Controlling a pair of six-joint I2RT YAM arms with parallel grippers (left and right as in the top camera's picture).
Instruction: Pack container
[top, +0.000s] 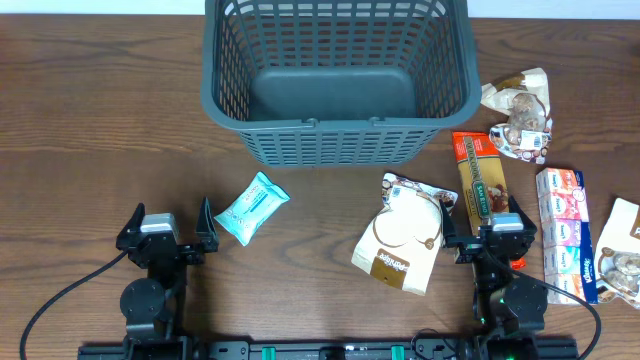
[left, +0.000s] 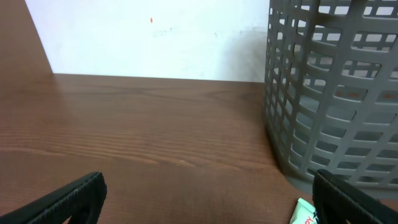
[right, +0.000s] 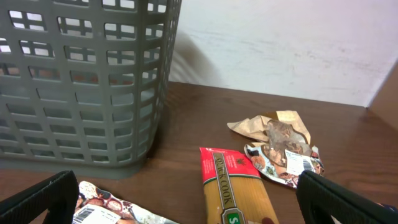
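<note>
Near edge: L gripper (top: 168, 226), black, two-finger, jaws spread wide and gripping nothing, well above the dark brown wood-grain table (top: 90, 130). R gripper (top: 488, 228) is the same build, also spread full and not holding anything. From overhead its inner finger overlaps a pouch edge; can't tell if they touch. Thin black cables (top: 60, 298) loop off both arm bases.

Next out: a small pale teal soft-plastic wipes-type pack (top: 252, 207), flat, lying at a slant just beside the L gripper's inner finger. L wrist view shows only its corner at the bottom edge. Centre-right is a glossy white and brown pouch (top: 403, 238), puffy, w/ a round picture on the front; print too small to read. Just right of it lies a long narrow red and yellow film pasta packet (top: 481, 178), lengthwise away from the arms, near end hidden under the R gripper. R wrist view shows "COOK" on it. Further right is a pink, white and blue film-wrapped multipack (top: 563, 232) of small packs in a row. Past that, a white packet (top: 622, 250) is cut off by the frame edge.

Farther, on the right: a crumpled clear and beige bag (top: 518, 112), crinkly, w/ brown lumpy contents I can't name.

Far centre: the large dark grey plastic container (top: 330, 140), rectangular w/ rounded corners, slotted lattice walls, thick rim and smooth solid base. It stands upright on the table, far rim cut off at the top of the overhead view. Behind it is a plain white wall (left: 155, 37).
</note>
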